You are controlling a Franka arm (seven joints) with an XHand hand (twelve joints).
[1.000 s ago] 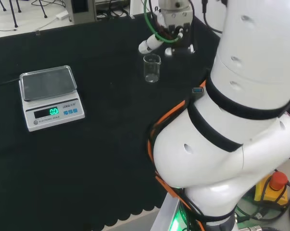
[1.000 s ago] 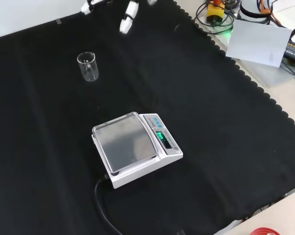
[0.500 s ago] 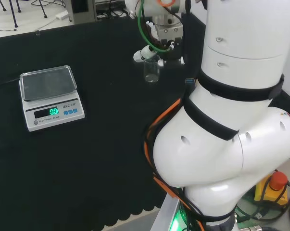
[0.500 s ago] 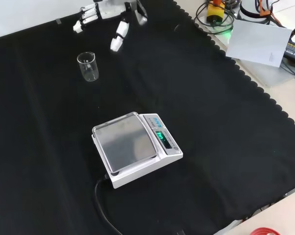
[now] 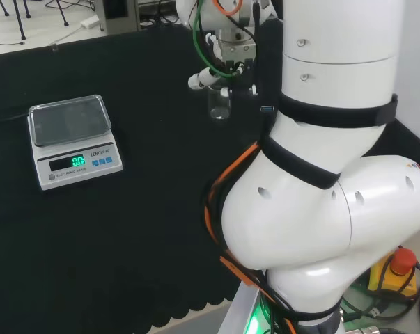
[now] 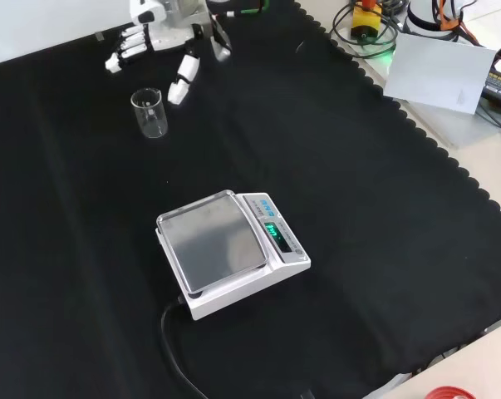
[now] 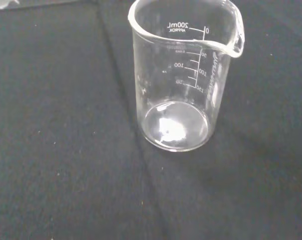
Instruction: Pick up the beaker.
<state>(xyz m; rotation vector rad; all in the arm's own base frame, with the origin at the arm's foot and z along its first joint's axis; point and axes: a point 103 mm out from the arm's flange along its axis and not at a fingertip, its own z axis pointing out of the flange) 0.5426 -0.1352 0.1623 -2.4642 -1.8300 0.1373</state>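
- The approach step is in hand: the hand [image 6: 163, 29] is hovering just above and behind the beaker [image 6: 150, 113] in the front view, not touching it.
- Its fingers [image 6: 124, 50] are spreading wide and straight, with the thumb [image 6: 182, 79] reaching down beside the beaker's right rim in that view; nothing is being held.
- The beaker is standing upright on the black cloth of the bench [image 6: 358, 216], toward the upper left in the front view, well apart from the scale [image 6: 229, 249].
- In the head view the beaker [image 5: 219, 103] is sitting just below the hand [image 5: 223, 52], close to the left of the arm's white links [image 5: 335, 139].
- Its long axis is running vertically, mouth up; in the wrist view the beaker [image 7: 183, 75] is looking empty, with its pouring lip [image 7: 237, 45] sticking out to one side.
- The next move, as I judge it, is calling for lowering the hand so fingers and thumb are straddling the glass wall, then curling in around it before lifting.
- Clear, smooth glass is likely calling for a centred grasp so it is not tipping.
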